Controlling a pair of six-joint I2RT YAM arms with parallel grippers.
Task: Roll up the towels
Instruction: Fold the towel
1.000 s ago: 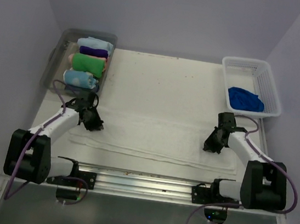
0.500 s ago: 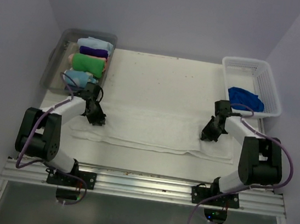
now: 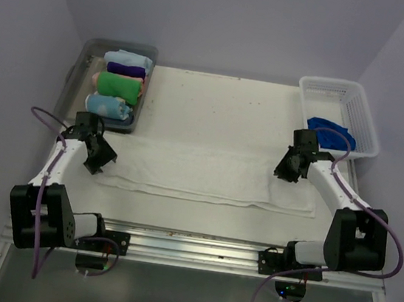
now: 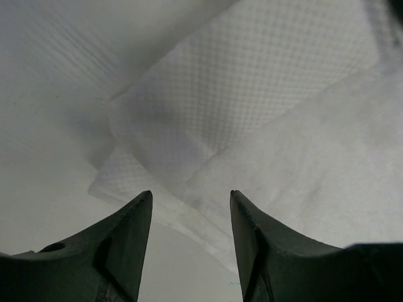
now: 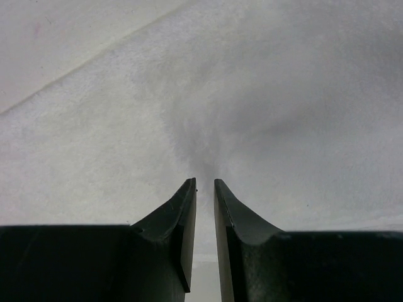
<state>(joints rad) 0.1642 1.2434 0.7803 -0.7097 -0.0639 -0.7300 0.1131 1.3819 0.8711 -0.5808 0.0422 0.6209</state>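
1. White terry towel (image 3: 206, 175) – found folded into a long band and laid flat across the near half of the worktop (image 3: 215, 108). It lies between the left arm (image 3: 64, 162) and the right arm (image 3: 331, 187). No rolled portion is seen.
2. Royal blue terry towel (image 3: 329, 133) – found crumpled in the white slatted plastic basket (image 3: 330, 81) at the far right corner.
3. Left jaws: held moderately wide, with nothing between them. They are positioned at the white towel's left end, where layered corners are seen in the left wrist view.
4. Right jaws: parted by a narrow slit only, with nothing seen gripped. They are poised low over the towel's right end.
5. Clear plastic bin (image 3: 73, 82) at the far left: rolled towels are held in it, a bright green one (image 3: 118, 84) among them.
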